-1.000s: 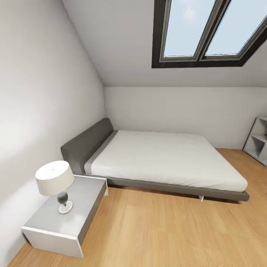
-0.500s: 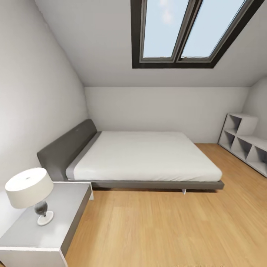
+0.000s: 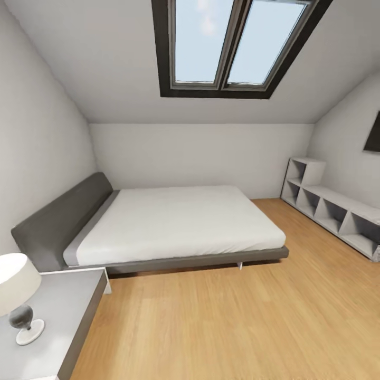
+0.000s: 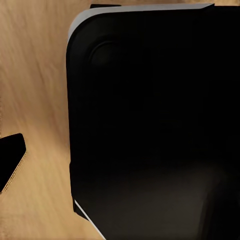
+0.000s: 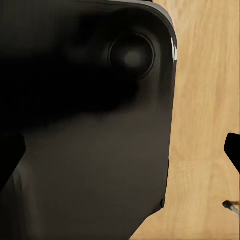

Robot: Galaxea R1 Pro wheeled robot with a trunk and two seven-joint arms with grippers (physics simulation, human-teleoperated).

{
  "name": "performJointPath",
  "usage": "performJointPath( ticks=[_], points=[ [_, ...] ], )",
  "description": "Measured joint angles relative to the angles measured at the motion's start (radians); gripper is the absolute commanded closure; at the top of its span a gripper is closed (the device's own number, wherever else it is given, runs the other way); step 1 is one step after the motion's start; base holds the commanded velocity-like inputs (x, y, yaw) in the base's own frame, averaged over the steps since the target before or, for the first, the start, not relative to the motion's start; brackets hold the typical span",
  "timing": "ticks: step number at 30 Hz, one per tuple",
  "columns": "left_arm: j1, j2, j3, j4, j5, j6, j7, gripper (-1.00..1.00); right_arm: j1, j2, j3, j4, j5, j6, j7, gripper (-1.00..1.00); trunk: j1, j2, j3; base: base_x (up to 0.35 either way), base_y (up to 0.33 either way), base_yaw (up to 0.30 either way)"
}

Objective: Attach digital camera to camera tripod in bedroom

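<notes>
Head view shows the bedroom (image 3: 195, 142), pale sloped walls over a light wood floor (image 3: 221, 316). A grey bed (image 3: 169, 224) lies against the left wall under a dark-framed skylight (image 3: 227, 45). Low open shelving (image 3: 330, 211) runs along the right wall. At lower left, a white-shaded lamp (image 3: 16, 295) stands on a grey nightstand (image 3: 63, 311). Each wrist view has a large rounded black body above wood floor; whether either pincer is spread or pressed together I cannot tell.
</notes>
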State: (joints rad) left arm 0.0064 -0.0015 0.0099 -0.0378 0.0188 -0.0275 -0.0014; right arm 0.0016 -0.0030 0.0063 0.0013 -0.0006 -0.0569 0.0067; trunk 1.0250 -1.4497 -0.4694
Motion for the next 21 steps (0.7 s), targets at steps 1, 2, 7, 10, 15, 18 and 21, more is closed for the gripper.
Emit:
performJointPath(
  ticks=[1,2,7,10,15,18,21],
  points=[
    [0.0,0.0,0.0,0.0,0.0,0.0,0.0,-1.0,0.0,0.0,0.0,0.0,0.0,0.0,0.0,-1.0,0.0,0.0,0.0,0.0,0.0,-0.297],
    [0.0,0.0,0.0,0.0,0.0,0.0,0.0,-1.0,0.0,0.0,0.0,0.0,0.0,0.0,0.0,-1.0,0.0,0.0,0.0,0.0,0.0,-0.297],
    [0.0,0.0,0.0,0.0,0.001,0.001,0.0,-1.0,0.0,0.0,0.001,0.0,0.001,0.001,0.001,-1.0,0.0,0.0,0.0,0.0,0.0,-0.296],
    [0.0,0.0,0.0,0.0,0.001,0.001,0.0,-1.0,0.0,0.0,0.001,0.0,0.001,0.0,0.001,-1.0,0.0,0.0,0.0,0.0,0.0,-0.296],
    [0.0,0.0,0.0,0.0,0.001,0.0,0.0,-1.0,0.0,0.0,0.001,0.0,0.003,0.001,0.002,-1.0,0.0,0.0,0.0,0.0,0.0,-0.296],
    [0.0,0.0,0.0,0.0,0.001,0.0,0.0,-1.0,0.0,0.0,0.001,0.0,0.003,0.001,0.002,-1.0,0.0,0.0,0.0,0.0,0.0,-0.296],
    [0.0,-0.001,0.0,0.0,0.001,0.0,0.0,-1.0,0.0,0.0,0.001,0.0,0.003,0.0,0.002,-1.0,0.0,0.0,0.0,0.0,0.0,-0.296]
  ],
)
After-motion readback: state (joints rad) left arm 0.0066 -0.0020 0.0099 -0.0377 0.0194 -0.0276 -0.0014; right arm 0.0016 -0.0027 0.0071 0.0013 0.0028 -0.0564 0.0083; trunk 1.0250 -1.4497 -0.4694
